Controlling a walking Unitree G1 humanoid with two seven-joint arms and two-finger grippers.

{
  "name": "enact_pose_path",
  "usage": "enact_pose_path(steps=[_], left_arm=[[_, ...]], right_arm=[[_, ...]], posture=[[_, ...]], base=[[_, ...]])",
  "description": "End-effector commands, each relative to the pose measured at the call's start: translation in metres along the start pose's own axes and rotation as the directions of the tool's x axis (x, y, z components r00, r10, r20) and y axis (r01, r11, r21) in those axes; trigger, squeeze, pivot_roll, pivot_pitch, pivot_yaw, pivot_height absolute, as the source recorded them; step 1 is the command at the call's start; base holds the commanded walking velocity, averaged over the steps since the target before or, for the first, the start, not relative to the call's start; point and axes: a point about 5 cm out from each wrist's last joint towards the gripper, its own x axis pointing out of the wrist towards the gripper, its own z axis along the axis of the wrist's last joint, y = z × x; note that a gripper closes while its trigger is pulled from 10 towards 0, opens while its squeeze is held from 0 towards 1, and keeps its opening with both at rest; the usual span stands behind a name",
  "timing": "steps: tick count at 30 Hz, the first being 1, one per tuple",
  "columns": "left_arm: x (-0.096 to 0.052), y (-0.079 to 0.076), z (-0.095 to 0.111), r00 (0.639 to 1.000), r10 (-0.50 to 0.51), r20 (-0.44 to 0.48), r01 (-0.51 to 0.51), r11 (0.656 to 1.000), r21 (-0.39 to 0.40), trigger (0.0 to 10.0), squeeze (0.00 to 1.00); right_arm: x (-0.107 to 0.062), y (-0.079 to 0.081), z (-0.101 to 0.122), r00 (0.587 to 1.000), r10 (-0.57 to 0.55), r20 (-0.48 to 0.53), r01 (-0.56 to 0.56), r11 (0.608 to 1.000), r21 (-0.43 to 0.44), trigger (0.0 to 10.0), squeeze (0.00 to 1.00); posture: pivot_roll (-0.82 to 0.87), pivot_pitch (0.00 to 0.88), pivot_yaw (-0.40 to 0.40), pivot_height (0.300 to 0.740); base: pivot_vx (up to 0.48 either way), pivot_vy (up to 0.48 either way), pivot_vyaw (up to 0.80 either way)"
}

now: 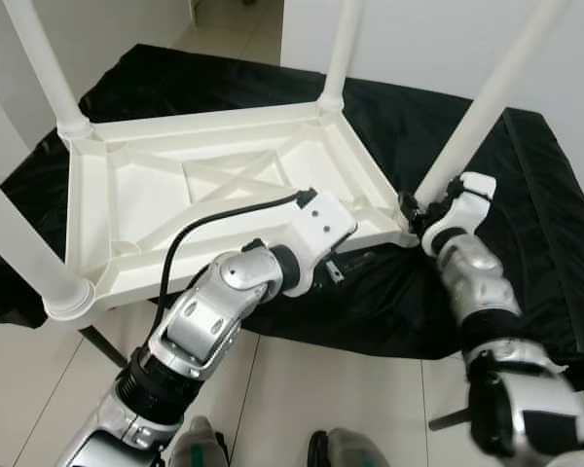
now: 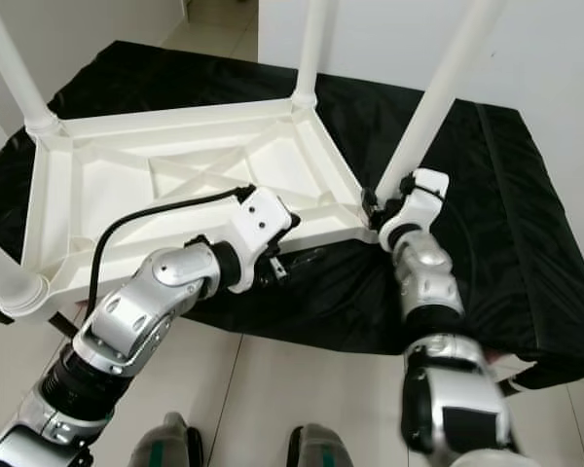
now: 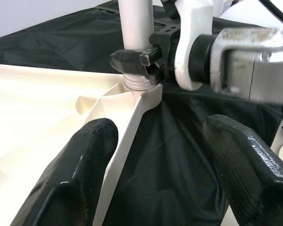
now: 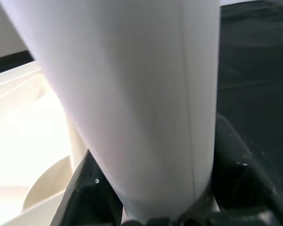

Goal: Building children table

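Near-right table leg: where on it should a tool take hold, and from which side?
Low on the near-right leg, just above its socket in the upturned table top, coming from the robot's side. The leg is a smooth round tube tilted outward, and a low hold gives most control of the joint. The right tool already clamps it there; the left tool stands open astride the frame's edge.

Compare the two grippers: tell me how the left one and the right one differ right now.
The right gripper is shut around the base of a white table leg, where it meets the upturned tabletop; the left gripper is open and holds nothing. The right gripper is at the corner socket, while the left gripper's fingers straddle the tabletop's rim nearby. Both have black fingers and work over the black cloth.
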Motion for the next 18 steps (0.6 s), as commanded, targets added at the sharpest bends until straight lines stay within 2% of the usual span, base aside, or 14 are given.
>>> enact_pose_path(steps=[1,2,3,4,5,7,8,17,18], left_arm=[[0.002,-0.004,-0.001,1.0,-0.028,-0.007,0.028,1.0,-0.007,10.0,0.0],[0.002,-0.004,-0.001,1.0,-0.028,-0.007,0.028,1.0,-0.007,10.0,0.0],[0.002,-0.005,-0.001,1.0,-0.026,-0.006,0.026,1.0,-0.009,10.0,0.0],[0.002,-0.005,-0.001,1.0,-0.026,-0.006,0.026,1.0,-0.009,10.0,0.0],[0.002,-0.005,-0.001,1.0,-0.023,-0.006,0.022,1.0,-0.011,10.0,0.0],[0.002,-0.005,-0.002,1.0,-0.021,-0.006,0.021,1.0,-0.012,10.0,0.0],[0.002,-0.006,-0.002,1.0,-0.021,-0.006,0.02,1.0,-0.013,10.0,0.0],[0.001,-0.005,-0.003,1.0,-0.013,-0.009,0.013,1.0,-0.015,10.0,0.0],[0.001,-0.005,-0.003,1.0,-0.012,-0.01,0.011,1.0,-0.015,10.0,0.0]], right_arm=[[-0.005,-0.015,-0.011,0.993,-0.107,-0.051,0.107,0.994,-0.017,0.0,0.0],[-0.006,-0.012,-0.013,0.992,-0.111,-0.054,0.111,0.994,-0.006,0.0,0.0],[-0.015,-0.005,-0.016,0.975,-0.215,-0.052,0.215,0.977,-0.008,0.0,0.0],[-0.015,-0.005,-0.016,0.975,-0.215,-0.052,0.215,0.977,-0.008,0.0,0.0],[-0.02,0.006,-0.016,0.967,-0.252,-0.044,0.253,0.967,0.017,0.0,0.0],[-0.02,0.009,-0.014,0.966,-0.255,-0.035,0.256,0.966,0.028,0.0,0.0],[-0.019,0.018,-0.013,0.977,-0.211,-0.037,0.212,0.976,0.041,0.0,0.0],[-0.02,0.007,-0.01,0.969,-0.245,-0.038,0.245,0.969,-0.014,0.2,0.0],[-0.02,0.004,-0.009,0.968,-0.248,-0.039,0.248,0.969,-0.016,10.0,0.0]], posture=[[-0.06,0.008,-0.051,0.74],[-0.06,0.008,-0.051,0.74],[-0.05,0.01,-0.058,0.74],[-0.05,0.01,-0.058,0.74],[-0.05,0.01,-0.059,0.74],[-0.05,0.009,-0.06,0.74],[-0.05,0.009,-0.06,0.74],[-0.04,0.009,-0.073,0.74],[-0.04,0.007,-0.072,0.74]], base=[[0.0,0.0,0.0],[0.0,0.0,0.0],[0.0,0.0,0.0],[0.0,0.0,0.0],[0.0,0.0,0.0],[0.0,0.0,0.0],[0.0,0.0,0.0],[0.0,0.0,0.0],[0.0,0.0,0.0]])
